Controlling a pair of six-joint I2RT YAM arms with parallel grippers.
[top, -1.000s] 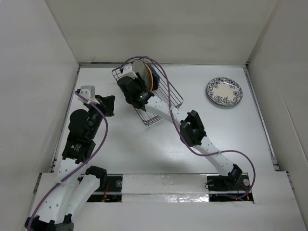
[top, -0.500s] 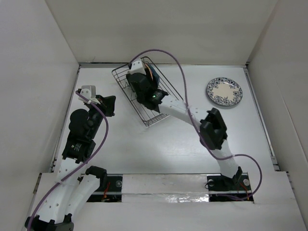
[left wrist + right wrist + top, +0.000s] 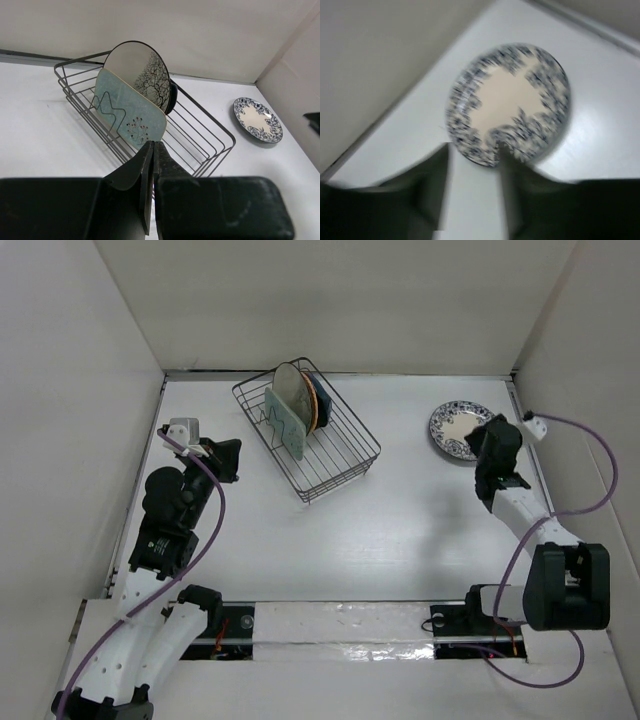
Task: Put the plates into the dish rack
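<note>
Right gripper [image 3: 472, 152]: fingers apart, blurred, at near rim of floral plate [image 3: 510, 100], which lies flat on table at 2 o'clock. Left gripper [image 3: 152, 150]: fingers together, empty, at 9 o'clock. Dish rack [image 3: 345, 455] at 12 o'clock holds green plate [image 3: 131, 116] and beige plate [image 3: 142, 72], both upright.

white plate with blue floral rim [image 3: 452, 430], pale green plate [image 3: 285, 425], dark wire rack [image 3: 342, 477]

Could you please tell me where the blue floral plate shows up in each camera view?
Top external: the floral plate lies flat on the table at the right, near the back.
Left wrist: right of centre, flat on the table.
Right wrist: fills the centre of the picture, blurred.
Shared landmark: the dish rack sits left of the plate in the top and left wrist views; the right wrist view does not show it.
</note>
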